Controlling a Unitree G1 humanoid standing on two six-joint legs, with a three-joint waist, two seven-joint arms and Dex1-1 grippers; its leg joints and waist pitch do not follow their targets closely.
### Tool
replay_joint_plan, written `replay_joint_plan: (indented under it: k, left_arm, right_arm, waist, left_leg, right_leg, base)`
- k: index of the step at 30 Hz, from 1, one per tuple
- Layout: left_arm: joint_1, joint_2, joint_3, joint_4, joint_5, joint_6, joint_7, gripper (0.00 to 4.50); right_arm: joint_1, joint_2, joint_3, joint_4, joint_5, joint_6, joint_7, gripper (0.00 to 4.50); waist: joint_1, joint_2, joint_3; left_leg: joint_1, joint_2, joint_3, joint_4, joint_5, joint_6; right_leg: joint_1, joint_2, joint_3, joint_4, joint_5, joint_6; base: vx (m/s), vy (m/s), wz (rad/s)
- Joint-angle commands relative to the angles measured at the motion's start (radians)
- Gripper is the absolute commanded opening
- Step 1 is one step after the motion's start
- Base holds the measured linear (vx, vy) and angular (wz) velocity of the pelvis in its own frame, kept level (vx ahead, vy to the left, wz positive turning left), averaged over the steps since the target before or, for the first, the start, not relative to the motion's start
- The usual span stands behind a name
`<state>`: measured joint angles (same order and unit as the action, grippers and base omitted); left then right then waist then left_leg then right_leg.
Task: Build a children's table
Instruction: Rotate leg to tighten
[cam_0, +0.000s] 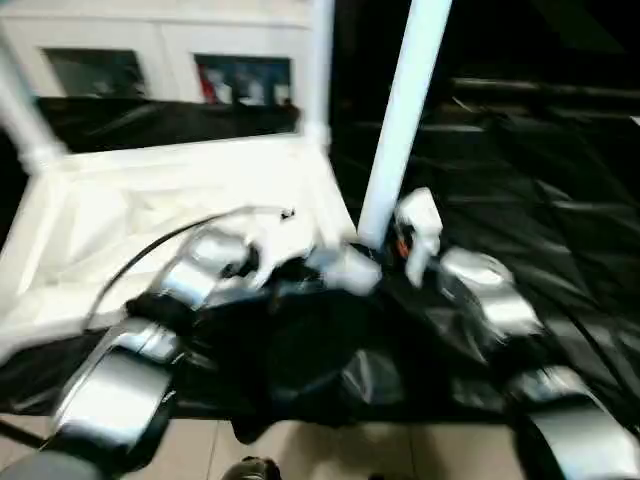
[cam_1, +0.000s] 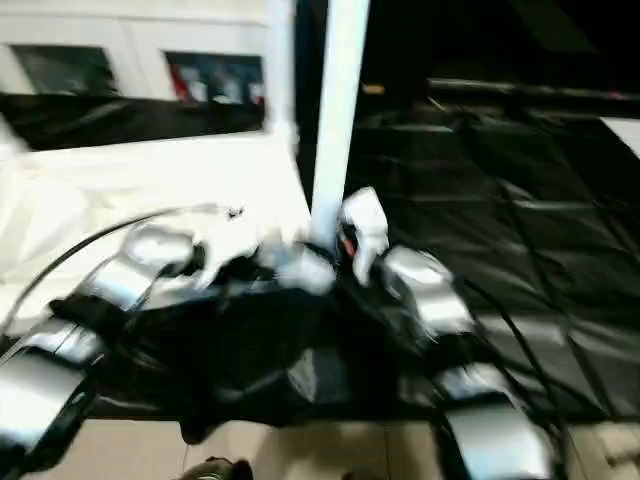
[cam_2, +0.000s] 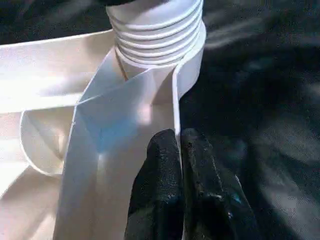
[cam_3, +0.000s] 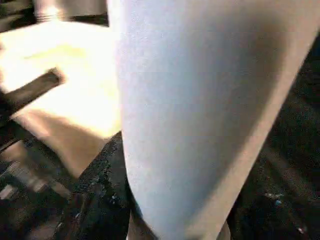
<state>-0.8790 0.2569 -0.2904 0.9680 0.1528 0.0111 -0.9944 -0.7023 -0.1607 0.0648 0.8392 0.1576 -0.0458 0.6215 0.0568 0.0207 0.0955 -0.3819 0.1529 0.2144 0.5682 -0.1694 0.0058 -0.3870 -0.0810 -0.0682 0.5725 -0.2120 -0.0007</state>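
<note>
Leg standing at the tabletop's near corner socket, both grippers on the job.

Head view: I see the upside-down tabletop on the black table, leg upright at its 4 o'clock corner. Left wrist: my left gripper fingers pinch the tabletop's rim below the threaded socket. Right wrist: my right gripper fingers hold the leg.

Upright leg top cut off; both head views blurred
</note>
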Motion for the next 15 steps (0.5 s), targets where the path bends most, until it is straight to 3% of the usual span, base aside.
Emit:
replay_joint_plan:
  k: [1,2,3,4,5,6,9,12,15]
  left_arm:
    - [-0.058,-0.025,0.016,0.023,0.021,0.062,0.113,0.0]
    - [-0.058,-0.025,0.016,0.023,0.021,0.062,0.113,0.0]
    - [-0.097,-0.074,0.027,0.067,0.032,0.131,0.249,0.0]
    - [-0.097,-0.074,0.027,0.067,0.032,0.131,0.249,0.0]
    - [-0.109,-0.092,0.032,0.081,0.033,0.15,0.29,0.0]
    - [-0.118,-0.11,0.032,0.09,0.038,0.161,0.322,0.0]
    - [-0.124,-0.134,0.023,0.106,0.055,0.172,0.362,0.0]
    - [-0.123,-0.134,0.022,0.109,0.051,0.171,0.359,0.0]
    - [-0.125,-0.132,0.021,0.12,0.053,0.169,0.362,0.0]
  right_arm:
    - [0.032,0.017,-0.011,0.162,-0.046,0.086,-0.151,1.93]
    - [0.032,0.017,-0.011,0.162,-0.046,0.086,-0.151,1.93]
    - [-0.012,0.068,-0.042,0.234,-0.023,0.093,-0.274,1.93]
    - [-0.012,0.068,-0.042,0.234,-0.023,0.093,-0.274,1.93]
    - [-0.028,0.087,-0.055,0.259,-0.012,0.095,-0.315,1.93]
    - [-0.043,0.105,-0.068,0.282,-0.012,0.097,-0.367,1.93]
    - [-0.071,0.143,-0.094,0.311,-0.013,0.1,-0.447,1.93]
    - [-0.079,0.155,-0.089,0.312,-0.018,0.098,-0.449,1.93]
    - [-0.09,0.161,-0.08,0.327,-0.036,0.084,-0.451,1.93]
  waist:
    - [-0.011,0.004,-0.041]
    - [-0.012,0.006,-0.041]
    - [-0.01,0.005,-0.04]
    - [-0.012,0.005,-0.038]
    - [-0.012,-0.002,-0.039]
    - [-0.011,-0.003,-0.041]
    - [-0.011,0.007,-0.044]
    - [-0.011,0.01,-0.047]
    - [-0.011,0.007,-0.048]
  left_leg:
    - [0.047,0.096,-0.084,-0.105,-0.686,-0.134]
    - [0.049,0.095,-0.081,-0.104,-0.682,-0.134]
    - [0.055,0.093,-0.08,-0.102,-0.686,-0.13]
    - [0.061,0.091,-0.082,-0.099,-0.693,-0.132]
    - [0.061,0.089,-0.081,-0.098,-0.69,-0.125]
    - [0.056,0.088,-0.082,-0.098,-0.674,-0.113]
    - [0.049,0.091,-0.082,-0.107,-0.661,-0.115]
    - [0.048,0.09,-0.078,-0.112,-0.665,-0.124]
    - [0.05,0.088,-0.073,-0.109,-0.652,-0.116]
  right_leg:
    - [-0.012,-0.104,0.056,-0.09,-0.509,-0.16]
    - [-0.017,-0.104,0.059,-0.09,-0.509,-0.163]
    - [-0.021,-0.104,0.059,-0.095,-0.517,-0.162]
    - [-0.026,-0.105,0.059,-0.096,-0.521,-0.166]
    - [-0.024,-0.104,0.056,-0.1,-0.529,-0.16]
    - [-0.02,-0.109,0.057,-0.099,-0.529,-0.156]
    - [-0.016,-0.103,0.057,-0.094,-0.464,-0.158]
    - [-0.015,-0.099,0.057,-0.088,-0.375,-0.17]
    - [-0.015,-0.103,0.061,-0.089,-0.359,-0.184]
  base:
    - [0.0,0.0,0.0]
    - [0.0,0.0,0.0]
    - [0.0,0.0,0.0]
    - [0.0,0.0,0.0]
    - [0.0,0.0,0.0]
    - [0.0,0.0,0.0]
    - [0.0,0.0,0.0]
    - [0.0,0.0,0.0]
    - [0.0,0.0,0.0]
